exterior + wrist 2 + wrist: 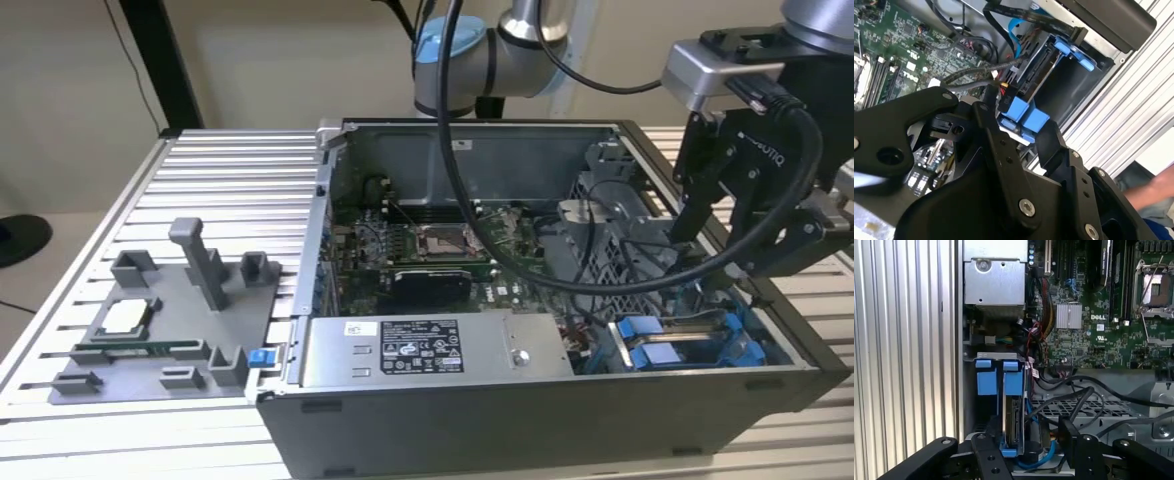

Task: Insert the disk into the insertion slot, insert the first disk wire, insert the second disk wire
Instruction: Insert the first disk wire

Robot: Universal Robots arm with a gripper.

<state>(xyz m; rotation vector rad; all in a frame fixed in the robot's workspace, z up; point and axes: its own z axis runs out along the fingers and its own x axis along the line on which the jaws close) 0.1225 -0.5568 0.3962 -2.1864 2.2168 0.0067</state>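
Black cables (1084, 390) across the drive cage (1109, 411) beside the disk (1014, 385).

Lab bench; ribbed aluminium table (200, 160); opened computer case (534, 400); robot arm (481, 60)

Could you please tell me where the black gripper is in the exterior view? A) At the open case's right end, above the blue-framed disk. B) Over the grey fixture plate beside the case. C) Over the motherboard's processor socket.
A: the black gripper hangs over that view's right end of the open grey metal computer case, just above the bright blue plastic carrier of the disk.
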